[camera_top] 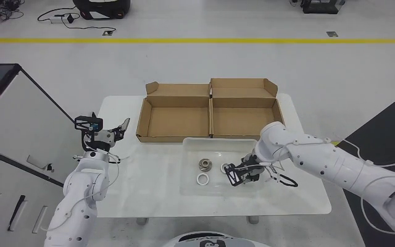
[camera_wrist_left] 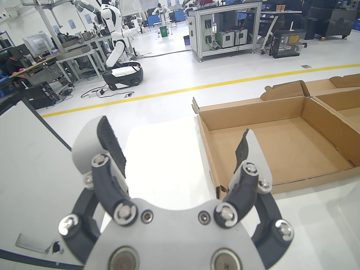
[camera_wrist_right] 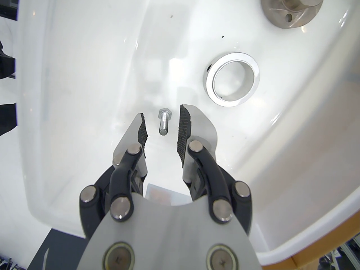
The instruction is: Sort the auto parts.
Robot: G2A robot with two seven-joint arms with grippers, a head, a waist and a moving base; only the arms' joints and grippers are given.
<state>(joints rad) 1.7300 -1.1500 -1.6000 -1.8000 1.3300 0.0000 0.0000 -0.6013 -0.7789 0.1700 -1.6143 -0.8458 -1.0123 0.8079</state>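
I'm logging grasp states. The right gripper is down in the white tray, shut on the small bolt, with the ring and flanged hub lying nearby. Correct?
Not shut. The right wrist view shows the right gripper open in the white tray, its fingers either side of the small bolt with gaps, not clamping it. The ring and flanged hub do lie nearby.

End effector: our right end effector (camera_wrist_right: pixel 162 113) hangs low over the white tray (camera_wrist_right: pixel 84 57), fingers parted, with a gap between each pad and the bolt.
Bolt: a small hex bolt (camera_wrist_right: pixel 163 123) lies flat on the tray floor between the two fingertips, head pointing away from the end effector.
Ring: we see a bright collar ring (camera_wrist_right: pixel 208 81) lying flat near the bolt.
Hub: a duller metal hub (camera_wrist_right: pixel 281 1) with flange holes sits beyond the ring, apart from it, near the tray's curved wall.
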